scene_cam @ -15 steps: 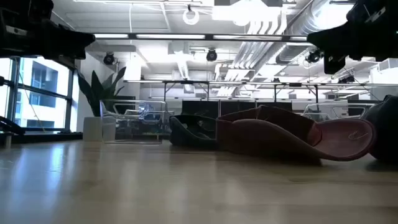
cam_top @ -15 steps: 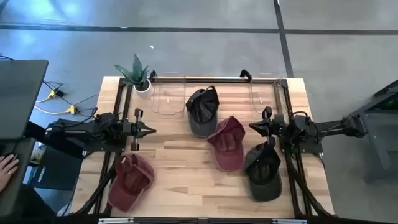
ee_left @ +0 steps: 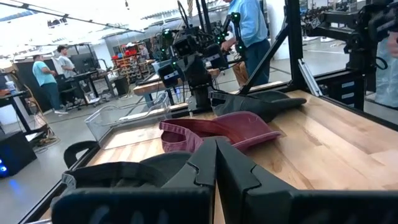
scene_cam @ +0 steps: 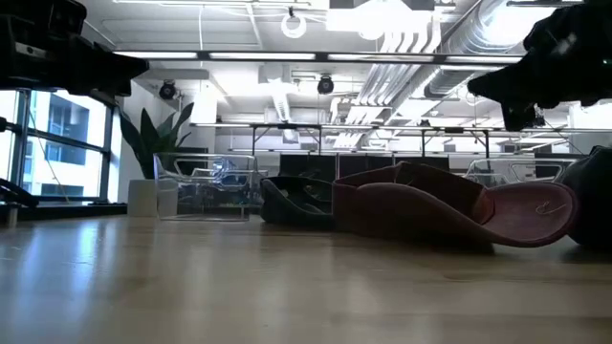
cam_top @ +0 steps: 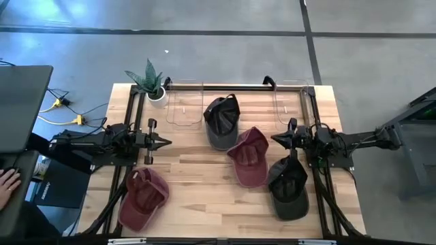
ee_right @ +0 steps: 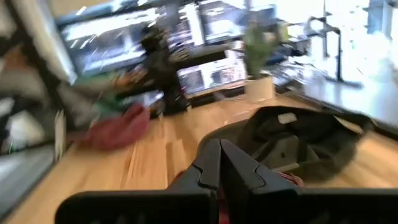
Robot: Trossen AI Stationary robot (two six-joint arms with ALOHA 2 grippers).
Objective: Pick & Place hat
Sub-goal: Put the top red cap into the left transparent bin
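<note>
I see the right gripper (cam_top: 276,140) has edged downward since half a second ago, fingers pressed together, empty. My left gripper (cam_top: 166,142) waits, closed. The left wrist view shows people (ee_left: 250,25) beyond the table.

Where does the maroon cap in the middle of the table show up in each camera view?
High view: the middle maroon cap lies centre-right, between two dark caps.
Low view: right of centre, brim at the right.
Left wrist view: mid-picture, beyond the fingers.
Right wrist view: I cannot pick it out with certainty.
Shared landmark: the potted plant, not seen from the left wrist.
</note>
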